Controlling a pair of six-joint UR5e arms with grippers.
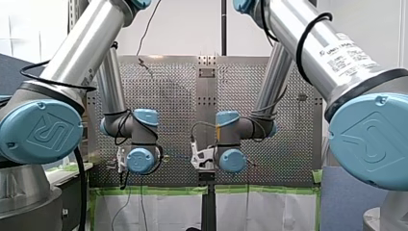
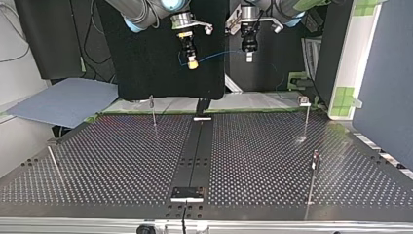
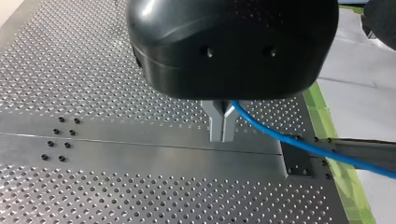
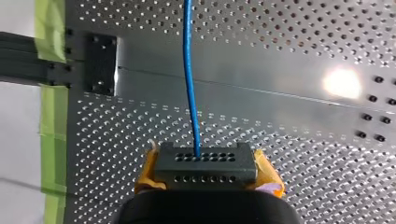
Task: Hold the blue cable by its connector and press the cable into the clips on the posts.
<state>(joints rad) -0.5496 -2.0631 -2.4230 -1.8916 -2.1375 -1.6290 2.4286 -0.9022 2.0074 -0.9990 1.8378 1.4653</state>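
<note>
The thin blue cable [image 2: 220,52] hangs in a shallow curve between my two grippers, high above the perforated table [image 2: 122,161]. My right gripper [image 2: 193,62], at the top view's left, is shut on the cable's dark connector [image 4: 205,161], its yellow pads [image 4: 148,175] on both sides. From the connector the blue cable [image 4: 189,70] runs straight ahead. My left gripper [image 3: 222,133], also seen at the right in the top view, has its metal fingers shut on the blue cable [image 3: 289,142], which leaves sideways. Thin posts [image 2: 153,111] [image 2: 306,119] [image 2: 313,178] stand on the table with small clips on top.
A pale rod [image 2: 54,163] leans at the top view's left edge of the table. A dark centre strip [image 2: 197,146] with a black plate [image 2: 187,192] divides the table. Green tape [image 3: 327,135] marks its edge. The front view shows much of both arms.
</note>
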